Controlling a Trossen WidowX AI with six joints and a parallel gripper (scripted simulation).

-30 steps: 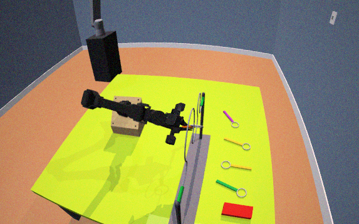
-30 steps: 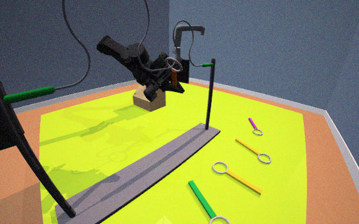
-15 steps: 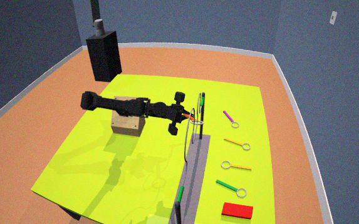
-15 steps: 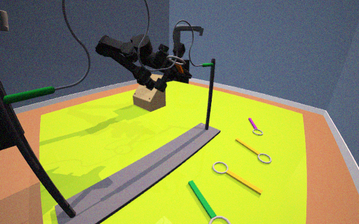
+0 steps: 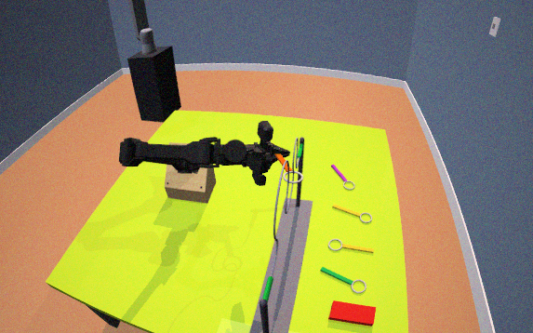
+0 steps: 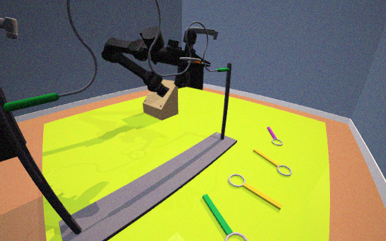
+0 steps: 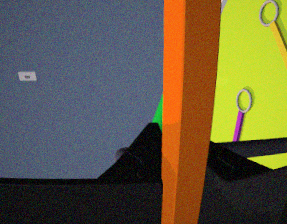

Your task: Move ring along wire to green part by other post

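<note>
Clamped tight on the orange handle [image 5: 283, 162] [image 6: 197, 62] [image 7: 186, 110], upper middle of the exterior frame, close beside curving grey wire [image 5: 275, 205] [image 6: 96, 64]!

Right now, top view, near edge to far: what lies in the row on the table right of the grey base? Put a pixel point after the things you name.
Red block [image 5: 352, 313] → green-handled ring [image 5: 338, 276] → two yellow-handled rings → purple-handled ring [image 5: 339, 173] [image 6: 271, 132] [image 7: 238, 126].

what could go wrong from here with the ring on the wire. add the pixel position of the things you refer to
The grey ring [image 5: 293, 177] [image 6: 190, 58] is at the curvy part of the thin grey wire [image 5: 275, 209] [image 6: 96, 64], so a small tilt could make them touch. The closed black gripper [image 5: 283, 153] [image 6: 205, 62] [image 7: 160, 132], holding the orange handle [image 5: 283, 161] [image 6: 197, 62] [image 7: 186, 100], looks close to the wire and might brush it.
</note>
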